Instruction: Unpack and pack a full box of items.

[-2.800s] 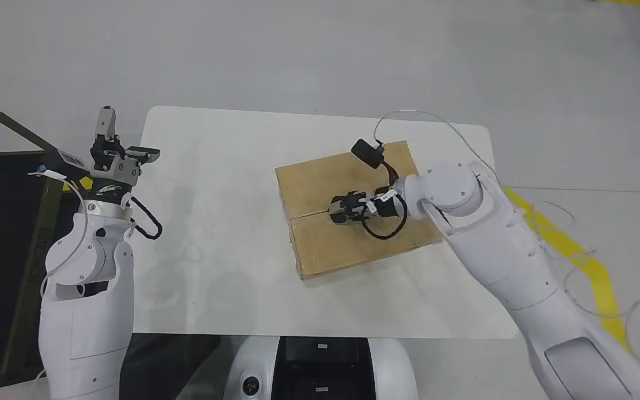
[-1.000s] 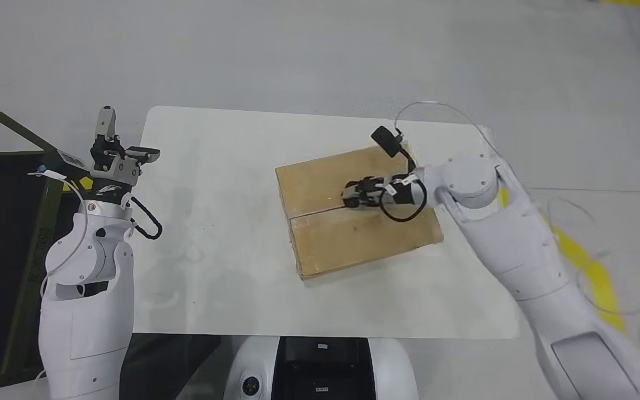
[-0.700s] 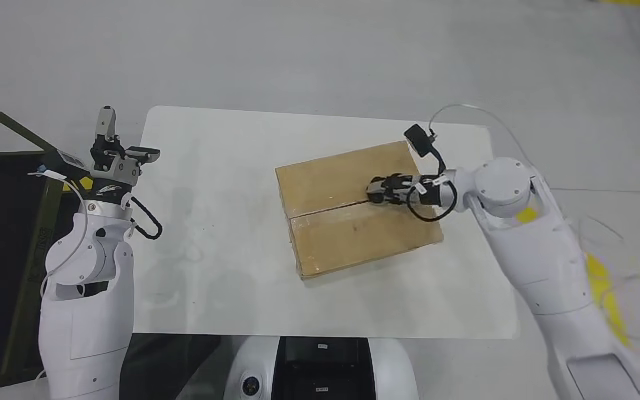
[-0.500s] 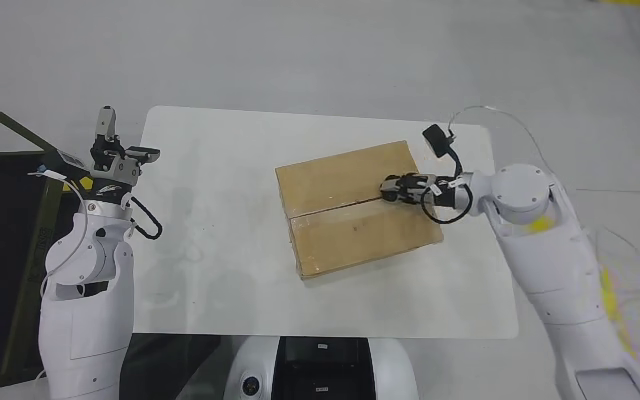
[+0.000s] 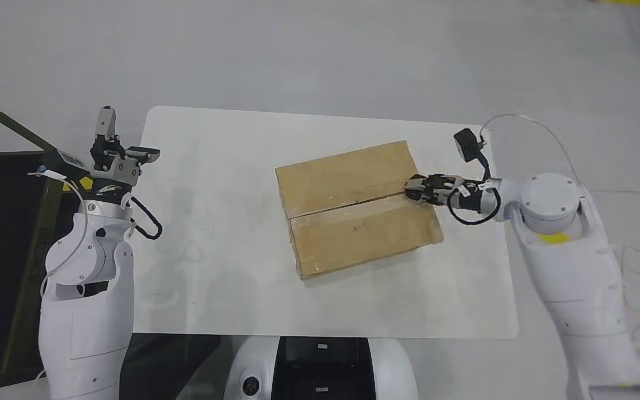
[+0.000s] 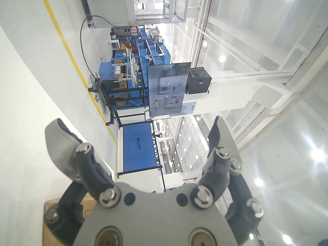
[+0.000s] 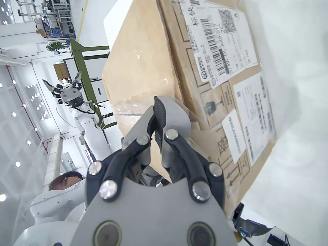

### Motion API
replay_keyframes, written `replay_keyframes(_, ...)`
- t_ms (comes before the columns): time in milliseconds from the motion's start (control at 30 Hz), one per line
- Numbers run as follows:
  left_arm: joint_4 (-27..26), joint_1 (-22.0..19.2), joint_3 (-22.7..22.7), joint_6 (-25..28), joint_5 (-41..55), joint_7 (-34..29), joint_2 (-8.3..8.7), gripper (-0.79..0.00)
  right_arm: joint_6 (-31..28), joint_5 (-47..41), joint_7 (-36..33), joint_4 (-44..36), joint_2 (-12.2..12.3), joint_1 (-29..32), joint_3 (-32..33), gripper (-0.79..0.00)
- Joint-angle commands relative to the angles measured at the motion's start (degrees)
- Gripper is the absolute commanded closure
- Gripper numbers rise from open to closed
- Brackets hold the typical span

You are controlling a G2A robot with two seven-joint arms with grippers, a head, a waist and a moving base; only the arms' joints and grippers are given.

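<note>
A closed brown cardboard box (image 5: 355,207) lies on the white table (image 5: 220,270), with a taped seam running along its top. My right gripper (image 5: 412,190) is shut, its tips at the right end of that seam, at the box's edge. In the right wrist view the shut gripper (image 7: 155,106) rests against the box (image 7: 143,52) where top and side meet; white shipping labels (image 7: 217,44) cover the side. My left gripper (image 5: 105,122) is held up off the table's left edge, far from the box, and in the left wrist view the gripper (image 6: 138,126) is open and holds nothing.
A dark bin with a green frame (image 5: 20,220) stands left of the table. Bare tabletop surrounds the box on all sides. A cable (image 5: 520,125) loops from the right wrist over the table's right corner.
My right gripper has slid along the box's seam from the middle of the lid to its right end, staying shut. The left arm and the box have kept still.
</note>
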State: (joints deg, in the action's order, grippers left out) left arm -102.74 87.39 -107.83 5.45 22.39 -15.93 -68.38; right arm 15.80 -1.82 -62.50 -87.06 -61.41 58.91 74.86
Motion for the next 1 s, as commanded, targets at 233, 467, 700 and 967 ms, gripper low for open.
replay_keyframes(233,0.0,0.0,0.0,0.0,0.0,0.0,0.0,-0.785,1.6,-1.0,-0.8,3.8,-0.8,-5.6,-5.3,0.0)
replay_keyframes(467,0.0,0.0,0.0,0.0,0.0,0.0,0.0,-0.785,1.8,-0.4,-0.3,6.5,-2.3,-10.0,-12.4,0.0)
replay_keyframes(700,0.0,0.0,0.0,0.0,0.0,0.0,0.0,-0.785,0.9,-1.3,1.9,7.6,-2.2,-9.6,-11.9,0.0)
replay_keyframes(967,0.0,0.0,0.0,0.0,0.0,0.0,0.0,-0.785,0.1,-2.9,2.7,6.1,-0.6,-5.1,-5.2,0.0)
